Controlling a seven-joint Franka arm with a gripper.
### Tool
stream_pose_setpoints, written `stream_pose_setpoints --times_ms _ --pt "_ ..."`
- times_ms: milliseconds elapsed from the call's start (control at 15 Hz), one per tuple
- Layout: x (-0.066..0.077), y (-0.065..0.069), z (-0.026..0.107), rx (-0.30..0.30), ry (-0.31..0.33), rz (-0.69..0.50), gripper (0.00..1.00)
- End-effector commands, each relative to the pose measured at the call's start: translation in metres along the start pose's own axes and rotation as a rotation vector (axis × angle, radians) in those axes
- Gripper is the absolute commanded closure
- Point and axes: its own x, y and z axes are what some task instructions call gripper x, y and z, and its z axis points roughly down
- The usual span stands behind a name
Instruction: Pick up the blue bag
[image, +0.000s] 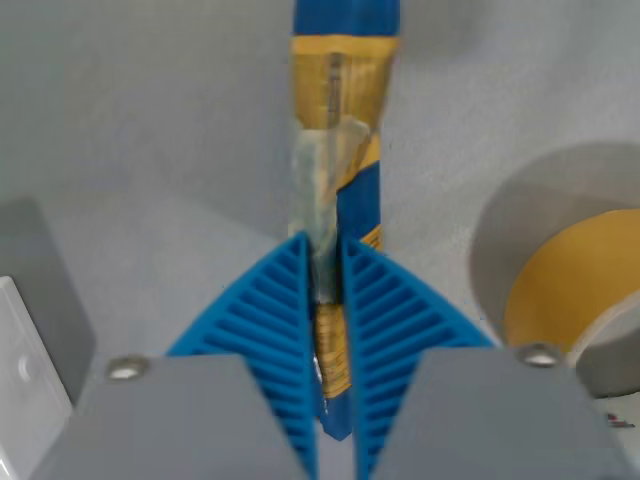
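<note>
The gripper (326, 262) is clamped on the bag (340, 150): its two blue ribbed fingers (268, 310) press in from either side, and the thin package runs up between them and out past the tips toward the top of the wrist view. Only a narrow slot shows between the fingers, filled by the bag's yellow and blue edge, with a crinkled clear patch just above the tips.

So the grasp looks made. Whether the lift has begun I can't say for sure. The grey surface (150, 130) behind the bag is soft and out of focus, which hints at some height, but nothing shows the bag's far end, so I can't tell if it is clear of the ground.

Off to the wrist view's right, well apart from the fingers, sits a roll of yellow tape. To the left, low in the view, there is a white object (25, 390), too cropped to name.

What seems left, by my reckoning, is raising the bag and holding it steady.
</note>
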Motion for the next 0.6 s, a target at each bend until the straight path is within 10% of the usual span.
stream_pose_setpoints --times_ms 67,600 --pt "-0.007 -0.002 -0.002 0.051 0.095 0.02 1.0" --pt "-0.009 0.002 -0.037 0.043 0.057 0.019 1.0"
